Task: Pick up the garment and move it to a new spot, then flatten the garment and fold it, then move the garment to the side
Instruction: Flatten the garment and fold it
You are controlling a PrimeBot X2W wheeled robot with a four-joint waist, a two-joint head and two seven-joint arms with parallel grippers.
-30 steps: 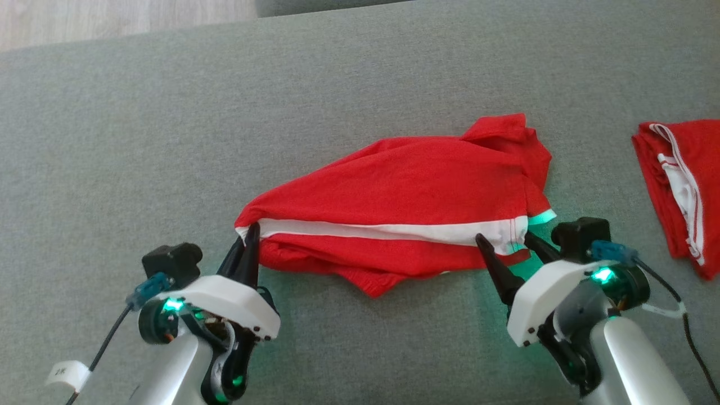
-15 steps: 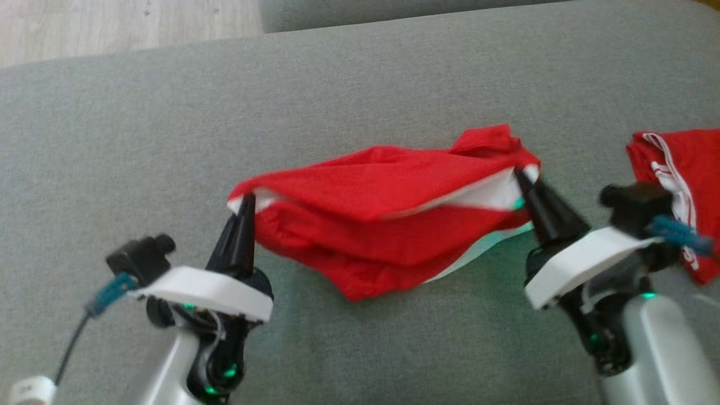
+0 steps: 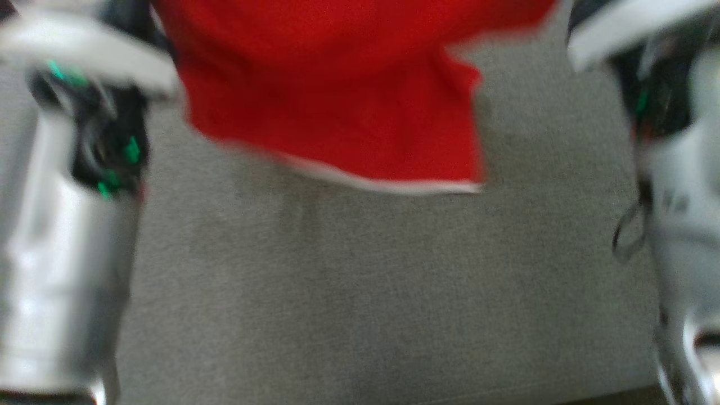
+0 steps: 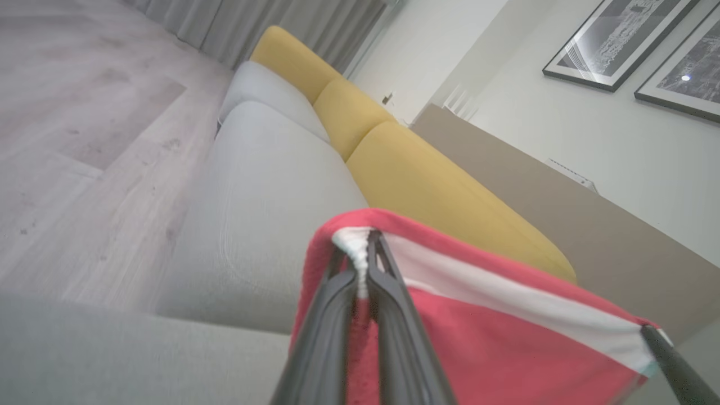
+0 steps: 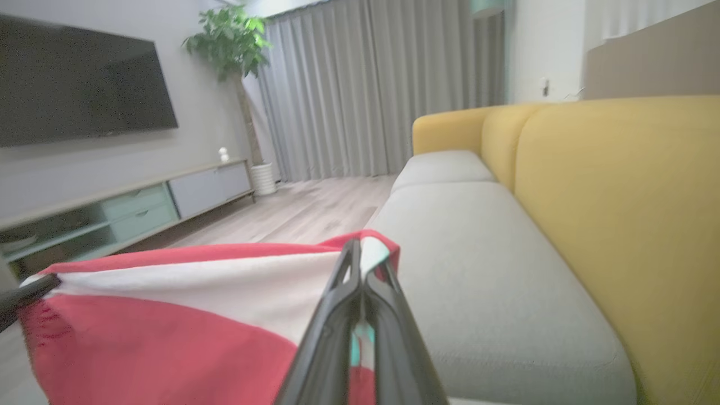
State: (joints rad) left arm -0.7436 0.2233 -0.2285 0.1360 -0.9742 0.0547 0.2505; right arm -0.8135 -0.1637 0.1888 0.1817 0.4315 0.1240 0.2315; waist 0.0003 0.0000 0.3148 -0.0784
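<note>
Room: a living room with a wood floor (image 4: 84, 112), grey curtains (image 5: 371, 84), a TV (image 5: 84, 73) on the wall over a low cabinet (image 5: 140, 202), a plant (image 5: 230, 39) by the curtains, and framed pictures (image 4: 613, 39) on a pale wall.
Surface: a sofa with a grey seat (image 3: 360, 292) and yellow back (image 4: 427, 180).
Head view: blurred, so fine detail there is lost.
Garment (image 3: 337, 101): red with a white band. It hangs over the seat, strung by that band between the two grippers. Its lower hem dangles loose. Whether the hem touches the seat, I cannot tell.
Left gripper (image 4: 368, 239): clenched on one end of the white band, cloth bunched between the fingers.
Right gripper (image 5: 355, 247): clenched on the other end of the band, fingers pressed together.
Span: the band runs nearly taut from one grip to the other, and the red cloth sags below it.
Done, as I judge: the pick-up. The garment is up off the seat in a two-point hold.
In hand, as I judge: the carry to a new spot.
Left: laying it down, flattening, folding, then shifting it aside.
Fold state: none visible; the cloth hangs in loose, uneven layers.
</note>
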